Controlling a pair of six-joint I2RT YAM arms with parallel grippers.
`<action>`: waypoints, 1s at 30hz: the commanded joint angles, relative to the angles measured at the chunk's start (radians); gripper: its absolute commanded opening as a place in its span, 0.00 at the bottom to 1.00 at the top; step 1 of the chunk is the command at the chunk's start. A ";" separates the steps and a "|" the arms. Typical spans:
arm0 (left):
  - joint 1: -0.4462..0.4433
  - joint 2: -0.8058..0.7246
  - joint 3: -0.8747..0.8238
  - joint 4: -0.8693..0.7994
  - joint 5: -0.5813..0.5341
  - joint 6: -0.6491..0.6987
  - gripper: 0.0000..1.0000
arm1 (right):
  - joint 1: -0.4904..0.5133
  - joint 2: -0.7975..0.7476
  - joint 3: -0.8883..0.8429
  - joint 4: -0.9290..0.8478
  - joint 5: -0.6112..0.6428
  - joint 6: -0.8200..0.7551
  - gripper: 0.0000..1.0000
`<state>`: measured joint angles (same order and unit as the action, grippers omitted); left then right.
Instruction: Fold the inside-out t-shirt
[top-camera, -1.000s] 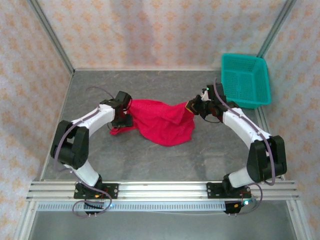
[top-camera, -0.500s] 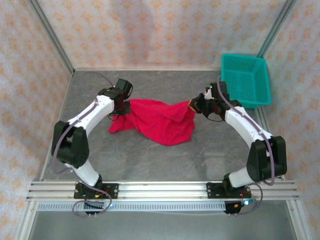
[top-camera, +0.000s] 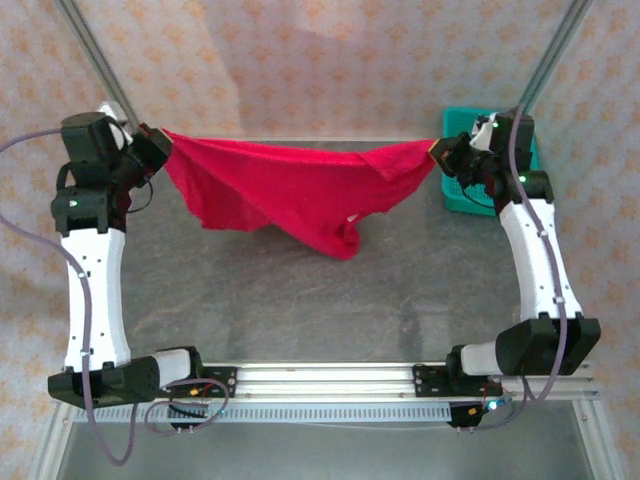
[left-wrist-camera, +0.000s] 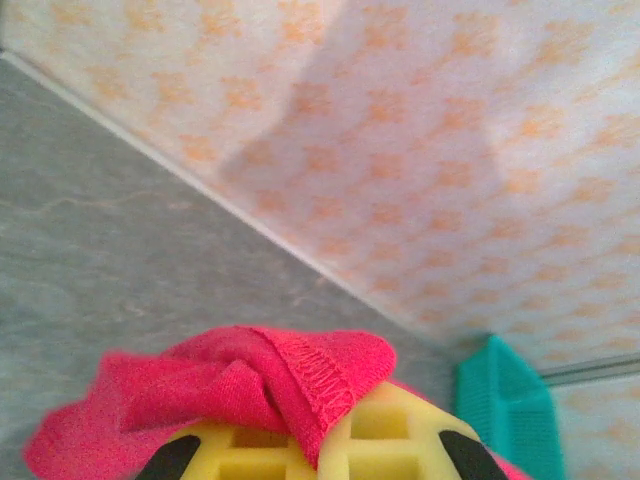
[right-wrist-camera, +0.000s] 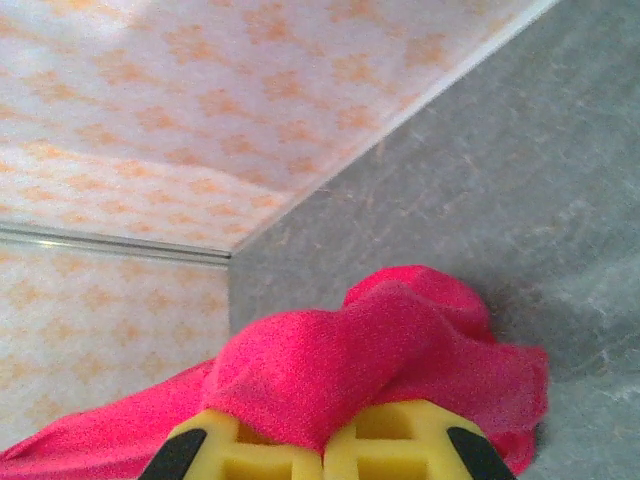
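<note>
The grey stone-look table (top-camera: 300, 300) is boxed in by pale walls (top-camera: 320, 60) printed with orange motifs, and a teal basket (top-camera: 462, 122) sits at the far corner toward 2 o'clock.

From above, the red t-shirt (top-camera: 290, 190) hangs in the air over the far half of the table. It is stretched between the left gripper (top-camera: 158, 148) at 10 o'clock and the right gripper (top-camera: 440, 152) at 2 o'clock. Its long axis runs from 9 to 3 o'clock, and the top edge is nearly taut. The loose body sags toward 6 o'clock, lowest a little right of centre. I cannot tell whether that fold touches the table.

The wrist cameras show the grips that the overhead view leaves too small to read. At the left gripper (left-wrist-camera: 335, 440), a stitched hem bunches over the yellow fingers, clenched on the cloth, with the basket (left-wrist-camera: 505, 400) at 4 o'clock. At the right gripper (right-wrist-camera: 322, 445), the jaws are likewise clamped on a wad of shirt (right-wrist-camera: 370, 350).
</note>
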<state>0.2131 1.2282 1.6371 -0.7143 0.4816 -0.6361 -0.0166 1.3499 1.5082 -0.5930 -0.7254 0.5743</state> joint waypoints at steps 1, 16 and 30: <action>0.012 0.013 0.029 0.067 0.203 -0.116 0.00 | -0.003 -0.058 0.074 -0.076 -0.017 -0.030 0.00; 0.014 -0.191 0.342 -0.112 0.048 0.001 0.00 | -0.004 -0.243 0.418 -0.245 0.030 -0.060 0.00; -0.105 0.089 -0.110 0.141 0.013 0.016 0.00 | 0.011 0.085 0.132 0.059 0.072 -0.038 0.00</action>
<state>0.1555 1.2030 1.6150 -0.6651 0.5308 -0.6285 -0.0154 1.3083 1.7077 -0.6735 -0.6540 0.5022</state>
